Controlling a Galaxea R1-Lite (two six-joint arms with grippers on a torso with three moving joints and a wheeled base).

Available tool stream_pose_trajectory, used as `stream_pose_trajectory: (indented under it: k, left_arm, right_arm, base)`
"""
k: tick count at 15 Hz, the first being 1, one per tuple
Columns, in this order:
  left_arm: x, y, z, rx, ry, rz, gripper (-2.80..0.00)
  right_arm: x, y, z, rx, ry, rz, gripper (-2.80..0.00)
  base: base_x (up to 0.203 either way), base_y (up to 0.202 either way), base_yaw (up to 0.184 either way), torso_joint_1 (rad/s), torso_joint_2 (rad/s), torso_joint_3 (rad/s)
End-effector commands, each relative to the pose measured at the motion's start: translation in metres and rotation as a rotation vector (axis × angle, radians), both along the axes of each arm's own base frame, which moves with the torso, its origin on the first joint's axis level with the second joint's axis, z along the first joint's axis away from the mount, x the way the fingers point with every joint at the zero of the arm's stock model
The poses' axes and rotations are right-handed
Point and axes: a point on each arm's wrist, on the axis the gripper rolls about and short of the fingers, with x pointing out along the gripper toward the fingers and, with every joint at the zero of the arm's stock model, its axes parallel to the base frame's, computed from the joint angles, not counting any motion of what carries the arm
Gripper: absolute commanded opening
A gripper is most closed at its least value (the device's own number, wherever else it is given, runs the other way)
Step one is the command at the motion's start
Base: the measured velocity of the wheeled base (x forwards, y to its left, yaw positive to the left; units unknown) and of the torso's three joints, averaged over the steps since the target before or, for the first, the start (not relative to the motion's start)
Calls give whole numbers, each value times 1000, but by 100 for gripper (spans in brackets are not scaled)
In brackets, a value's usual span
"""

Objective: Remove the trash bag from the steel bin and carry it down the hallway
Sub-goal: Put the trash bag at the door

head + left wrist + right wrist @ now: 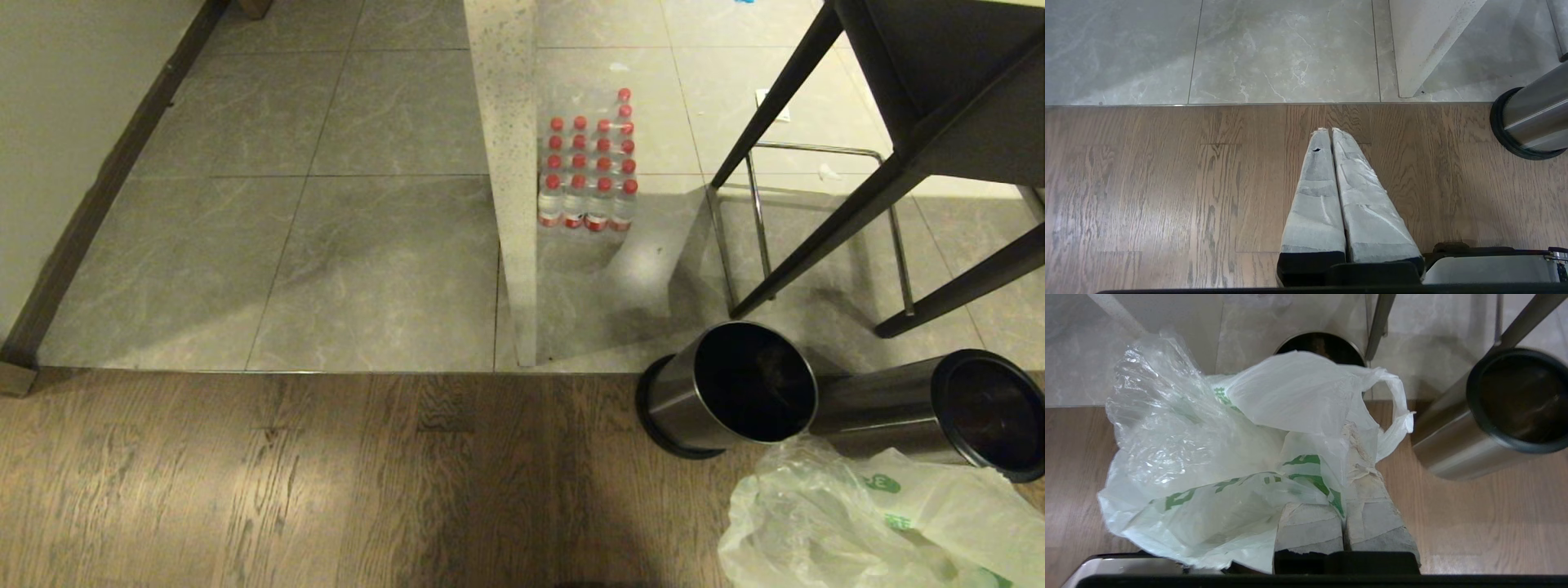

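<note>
The left gripper (pixel 1331 132) is seen parked above the wooden floor (pixel 326 482), its taped fingers pressed together on nothing, left out of a job that one arm seems meant to do. Further right, a pack of red-capped bottles (pixel 589 163) is stood on the grey tiles (pixel 367 269) against a pale speckled post (pixel 510 163); their labels are too small to be read. Two steel bins (pixel 727 392) are shown beside dark chair legs (pixel 816 237), both upright, neither lined. The bag (pixel 1216 457) is already out, bunched and pinched between the closed fingers of the right gripper (pixel 1349 465), presumably gathered for the carry down the hallway. A green print is carried on the plastic, but no word can be made out.
</note>
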Motion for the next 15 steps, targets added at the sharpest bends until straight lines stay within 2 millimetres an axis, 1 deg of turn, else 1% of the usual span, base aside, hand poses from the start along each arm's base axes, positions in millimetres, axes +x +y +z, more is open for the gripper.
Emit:
stream_pose_trajectory:
  k: [1, 15]
  left_arm:
    - [0, 0, 0, -1, -1, 0, -280]
    - [0, 0, 0, -1, 0, 0, -280]
  right_arm:
    - [1, 0, -4, -4, 12, 3, -280]
    - [1, 0, -4, -6, 12, 3, -280]
  base:
    - [0, 0, 0, 0, 0, 0]
    - [0, 0, 0, 0, 0, 4]
